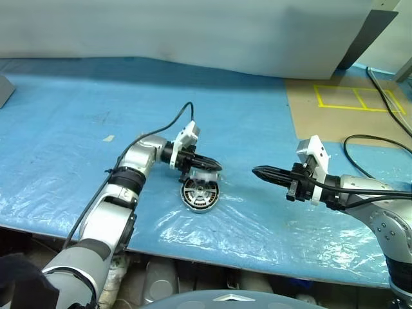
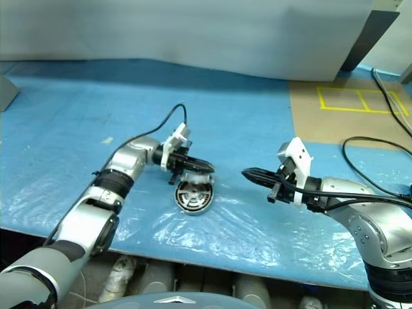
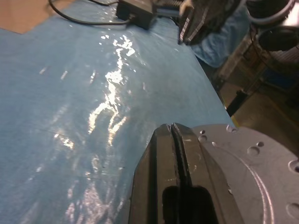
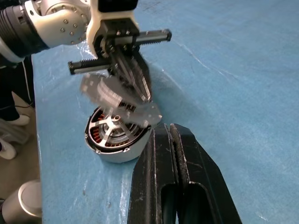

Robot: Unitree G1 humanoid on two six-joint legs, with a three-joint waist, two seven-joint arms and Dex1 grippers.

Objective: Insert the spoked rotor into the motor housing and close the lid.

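Left pincer [image 1: 215, 167] clamped on the lid [image 4: 119, 100], right pincer [image 1: 256, 171] closed and empty.

The left pincer's fingers are pressed together on the raised lid, which tilts up over the far edge of the housing [image 1: 200, 194]. The housing sits on the blue surface [image 1: 77, 148], near its front edge and about midway between the arms, with the rotor [image 4: 113, 131] already inside it, spokes and copper windings showing. The right pincer hangs to the right of the housing, apart from it, pointing left.
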